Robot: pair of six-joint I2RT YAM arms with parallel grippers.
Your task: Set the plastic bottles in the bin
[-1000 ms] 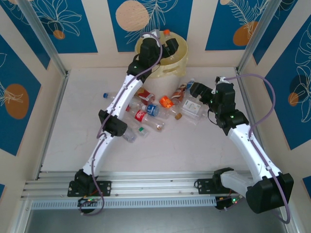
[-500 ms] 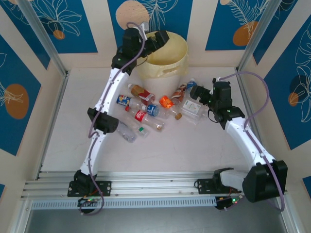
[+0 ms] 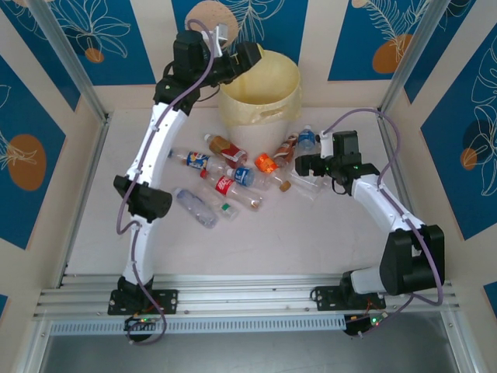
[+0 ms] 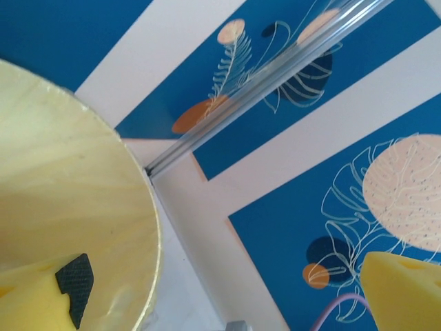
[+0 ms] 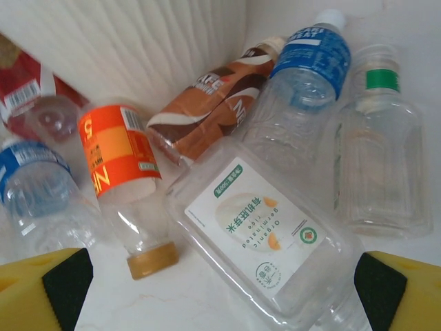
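Observation:
Several plastic bottles (image 3: 233, 180) lie scattered on the table in front of the bin (image 3: 260, 116), a pale yellow bucket at the back. My left gripper (image 3: 247, 59) hangs open and empty at the bin's upper left rim; in its wrist view the left gripper (image 4: 238, 296) has the bin's inner wall (image 4: 69, 172) on the left. My right gripper (image 3: 304, 167) is open, low over the right end of the pile. In its wrist view the right gripper (image 5: 224, 296) straddles a square clear bottle (image 5: 258, 234) with a white label, without touching it.
Beside the square bottle lie an orange-labelled bottle (image 5: 120, 162), a crushed brown one (image 5: 207, 103), a blue-labelled one (image 5: 310, 62) and a green-banded one (image 5: 379, 145). Patterned walls and metal posts (image 3: 74, 70) enclose the table on three sides.
My left gripper opened and swung left, off the middle of the bin to its rim; the orange-capped bottle it held no longer shows. My right gripper moved left and down over the square bottle.

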